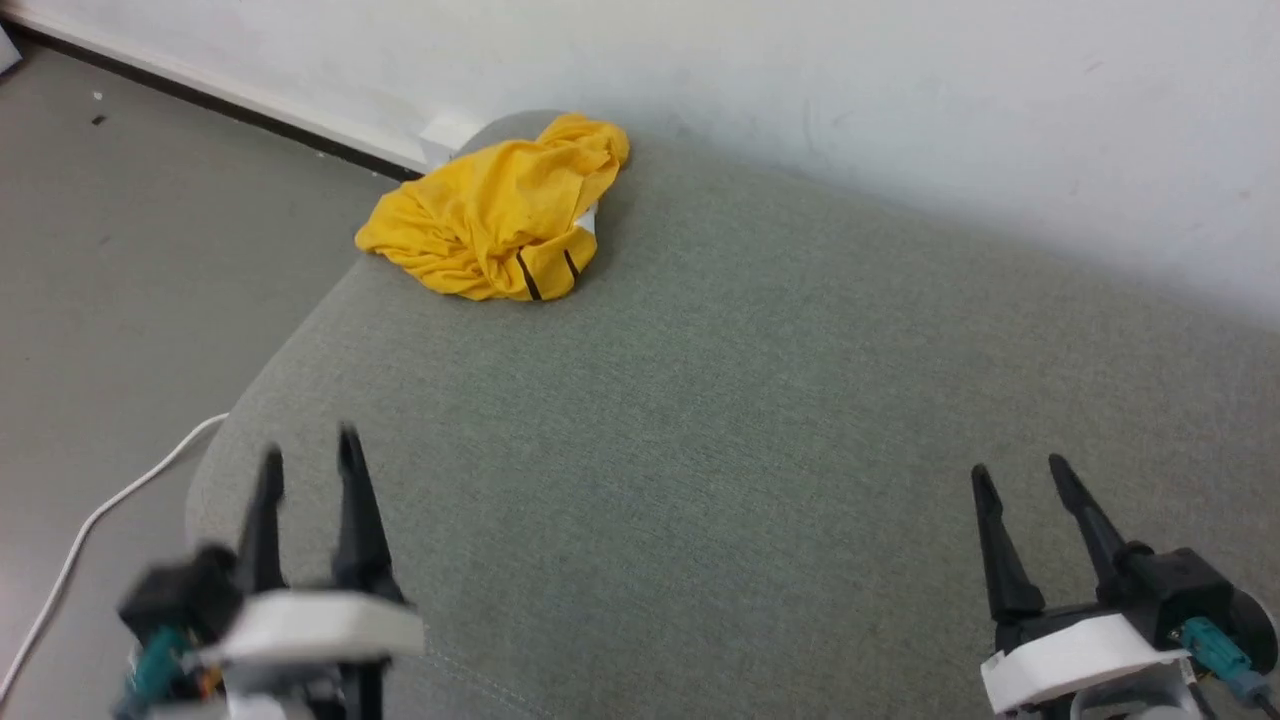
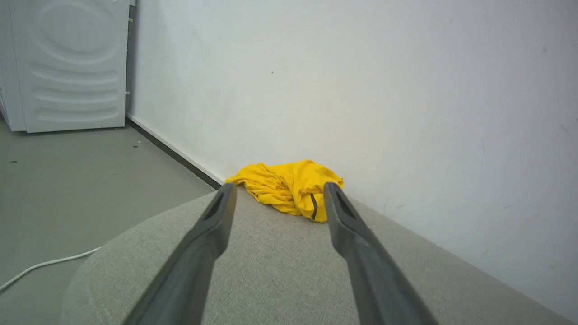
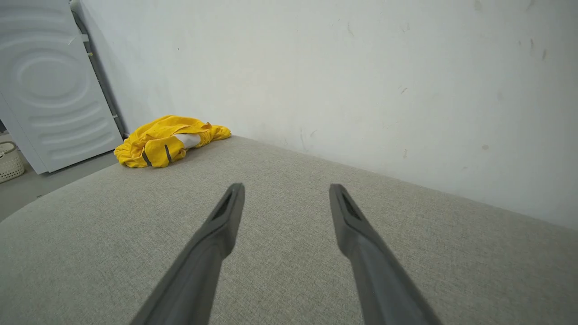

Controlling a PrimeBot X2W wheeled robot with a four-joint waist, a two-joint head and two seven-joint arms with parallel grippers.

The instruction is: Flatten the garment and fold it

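Black tapered fingers (image 1: 358, 520), white housings (image 1: 1080, 655), teal plugs (image 1: 1215, 650)

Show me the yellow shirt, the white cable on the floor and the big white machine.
yellow shirt (image 1: 480, 225): head view, middle of the crumpled heap.
white cable (image 1: 100, 510): head view, midway along its curve.
white machine (image 2: 67, 63): left wrist view, its ribbed panel.

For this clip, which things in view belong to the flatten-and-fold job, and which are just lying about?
Job: garment, crumpled near the grey cushion's far left corner; left gripper and right gripper, both open, empty.
Lying about: white cable on the floor; white appliance; woven basket.
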